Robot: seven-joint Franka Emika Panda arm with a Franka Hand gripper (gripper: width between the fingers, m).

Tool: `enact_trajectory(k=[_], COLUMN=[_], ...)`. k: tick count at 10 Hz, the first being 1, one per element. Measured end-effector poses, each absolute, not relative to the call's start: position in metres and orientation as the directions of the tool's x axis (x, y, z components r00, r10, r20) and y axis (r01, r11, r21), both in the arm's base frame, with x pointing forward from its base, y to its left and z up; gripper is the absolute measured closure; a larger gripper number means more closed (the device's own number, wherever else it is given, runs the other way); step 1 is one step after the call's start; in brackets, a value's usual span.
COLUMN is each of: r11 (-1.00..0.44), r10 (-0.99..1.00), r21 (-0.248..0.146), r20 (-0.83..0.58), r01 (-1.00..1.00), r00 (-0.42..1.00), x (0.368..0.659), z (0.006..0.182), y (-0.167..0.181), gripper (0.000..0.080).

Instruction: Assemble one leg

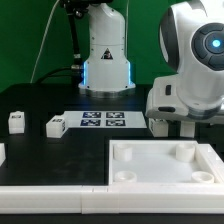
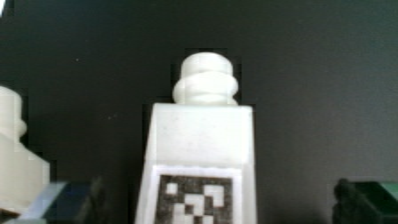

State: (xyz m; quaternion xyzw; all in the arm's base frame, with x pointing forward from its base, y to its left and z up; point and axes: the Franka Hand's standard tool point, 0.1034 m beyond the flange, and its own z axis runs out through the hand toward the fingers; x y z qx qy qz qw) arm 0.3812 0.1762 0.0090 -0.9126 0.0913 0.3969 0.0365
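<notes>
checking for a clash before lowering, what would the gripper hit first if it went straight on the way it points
Probably the leg, centred between the open jaws of the gripper in the wrist view; the black table lies behind it. Depth is unclear.

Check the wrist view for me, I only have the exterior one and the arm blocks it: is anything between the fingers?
Observer: Yes. One leg sits between the fingers of the gripper, with its marker tag facing the wrist camera.
Operator: Clamped?
Observer: No. Dark gaps show on both sides of the leg, so the jaws stand open and apart from it.
Operator: Orientation?
Observer: Its rounded tip points away from the fingers, and the tag end is nearest them.
</notes>
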Motion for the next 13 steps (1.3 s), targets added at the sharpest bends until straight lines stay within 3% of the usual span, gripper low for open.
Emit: enact_trajectory(k=[1,2,3,9,13], r11=[-0.981,-0.981,-0.981,-0.981,-0.981], r10=[-0.138,-0.138,-0.138,-0.132,-0.107], r21=[0.006,0.006,0.006,0.002,-0.030], r20=[-0.731,-0.731,-0.731,-0.734,-0.739], r01=[-0.196,-0.196,-0.196,-0.192,-0.192], r00=[0.668,0.668,0.668,0.666,0.665], x=[0.381,0.381,0.381,0.382,0.405], z=[0.009,0.009,0.009,0.011,0.070], y=[0.176,0.176,0.176,0.176,0.161], gripper=[0.0252,0.0436,0.0511,0.0511,0.0509])
